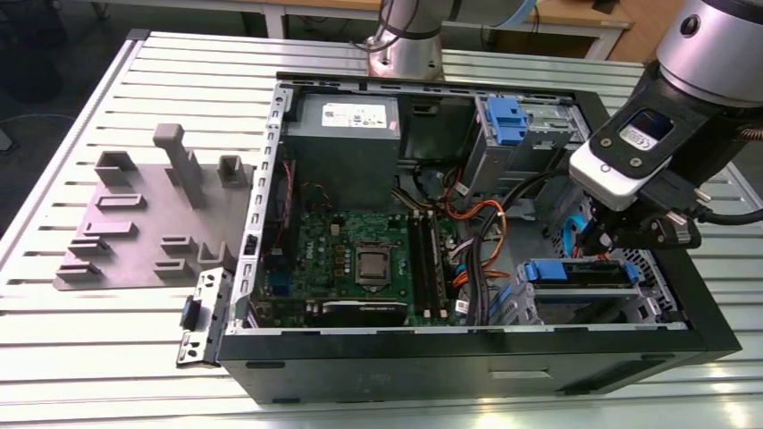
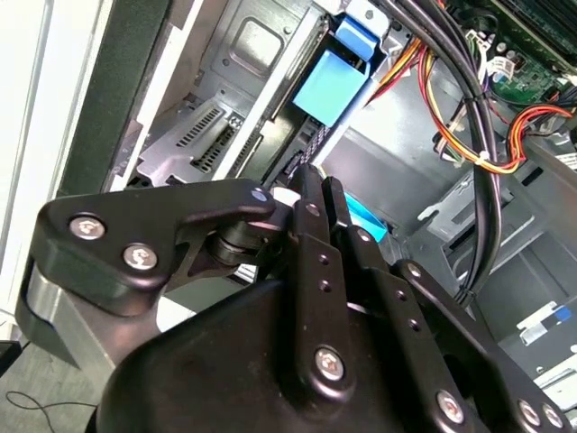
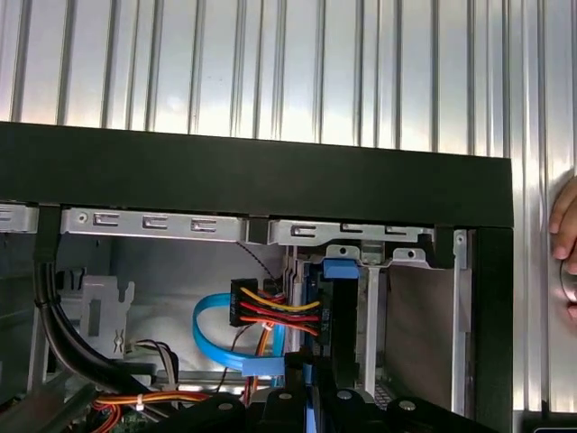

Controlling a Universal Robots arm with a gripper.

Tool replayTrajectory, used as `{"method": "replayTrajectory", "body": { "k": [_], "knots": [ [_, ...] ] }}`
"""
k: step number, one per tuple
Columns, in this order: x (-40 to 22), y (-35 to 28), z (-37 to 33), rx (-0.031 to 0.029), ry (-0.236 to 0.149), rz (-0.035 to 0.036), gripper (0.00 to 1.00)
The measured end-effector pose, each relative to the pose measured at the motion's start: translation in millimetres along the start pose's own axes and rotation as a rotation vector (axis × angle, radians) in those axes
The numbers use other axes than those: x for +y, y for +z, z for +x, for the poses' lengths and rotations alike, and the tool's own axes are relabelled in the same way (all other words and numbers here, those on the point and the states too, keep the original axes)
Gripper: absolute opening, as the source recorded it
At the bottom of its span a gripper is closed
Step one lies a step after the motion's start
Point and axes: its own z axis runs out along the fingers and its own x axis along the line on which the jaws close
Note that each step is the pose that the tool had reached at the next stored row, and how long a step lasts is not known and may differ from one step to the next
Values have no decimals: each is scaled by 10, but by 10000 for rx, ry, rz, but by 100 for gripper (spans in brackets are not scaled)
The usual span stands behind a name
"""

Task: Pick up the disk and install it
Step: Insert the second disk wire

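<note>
Exterior view: the gripper (image 1: 641, 234) is seen low inside the open computer case (image 1: 477, 353), near its right wall. Its fingers are pressed narrowly together. The disk (image 1: 581, 273) sits in the bay just beside it.

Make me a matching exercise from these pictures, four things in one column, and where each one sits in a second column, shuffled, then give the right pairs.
Things:
1. gripper
2. grey fixture plate
3. motherboard
4. power supply box

Places:
A. on the slatted table, outside the case, at the exterior view's left
B. over the drive bay at the exterior view's right
C. flat on the case floor
D. far corner inside the case, beside the arm's base

Pairs: 1-B, 2-A, 3-C, 4-D
</note>
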Motion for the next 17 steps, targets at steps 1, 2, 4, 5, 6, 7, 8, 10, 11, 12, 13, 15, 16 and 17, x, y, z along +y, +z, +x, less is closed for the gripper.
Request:
{"method": "replayTrajectory", "body": {
  "k": [1,2,4,5,6,7,8,10,11,12,13,15,16,17],
  "knots": [
    [-1,4,-6,1,0,0,16],
    [-1,8,-12,2,0,0,16],
    [-3,18,-29,13,0,0,16],
    [-4,23,-42,39,2,-1,16],
    [-4,27,-60,96,5,-2,16],
    [-5,30,-77,173,10,-4,16],
    [-6,30,-94,243,15,-5,16],
    [-6,32,-105,306,19,-7,16],
    [-6,32,-108,328,20,-7,16],
    [-7,32,-108,341,20,-7,16],
    [-11,34,-108,350,20,-7,16],
    [-22,36,-108,352,20,-7,16],
    [-23,37,-108,351,20,-7,16],
    [-23,39,-108,351,20,-7,16]
  ]
}}
